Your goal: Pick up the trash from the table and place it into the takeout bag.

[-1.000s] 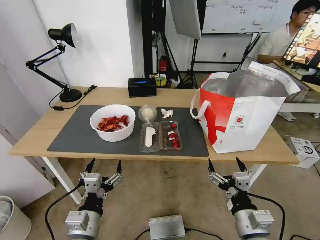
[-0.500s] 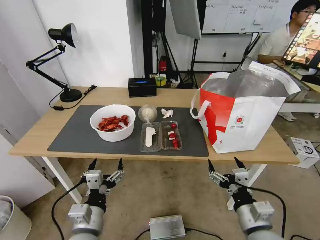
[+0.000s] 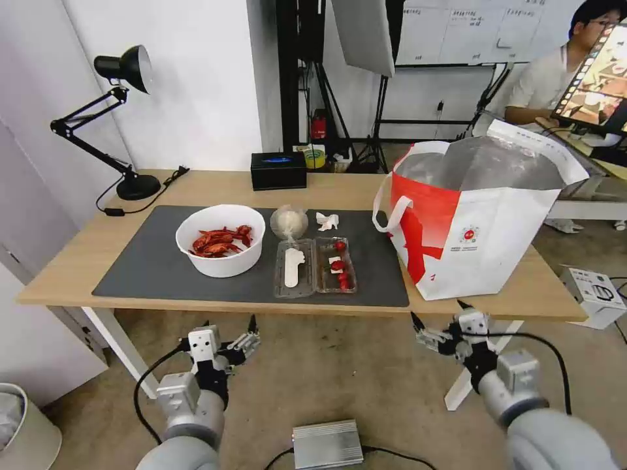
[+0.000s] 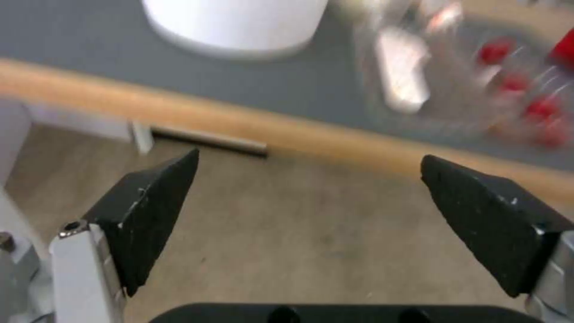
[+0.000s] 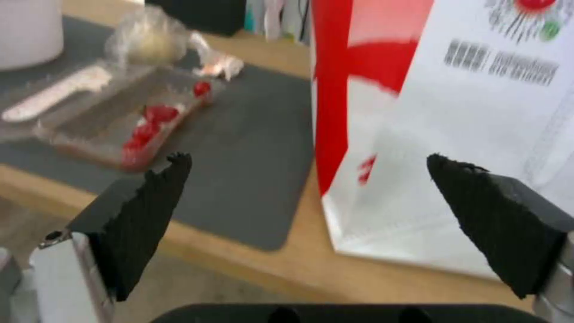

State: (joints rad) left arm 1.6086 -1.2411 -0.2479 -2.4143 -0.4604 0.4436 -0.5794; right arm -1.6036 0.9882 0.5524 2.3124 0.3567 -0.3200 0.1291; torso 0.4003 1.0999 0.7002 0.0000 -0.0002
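Nothing is bagged yet: my left tool (image 3: 230, 334) and right tool (image 3: 436, 318) hang just in front of the bench (image 3: 65, 261) near edge, both spread wide and holding nothing. On the mat lie the bowl of crayfish shells (image 3: 221, 239), the knotted bag (image 3: 289, 222), the tissue (image 3: 327, 221) and the clear tray (image 3: 316, 265). The takeout bag (image 3: 471, 222) stands open at right; its barcode print I cannot read.

Both arms are moving near the table (image 3: 78, 261) edge; left gripper (image 3: 230, 325) is sinking a little and right gripper (image 3: 437, 313) is keeping its height, jaws wide apart.
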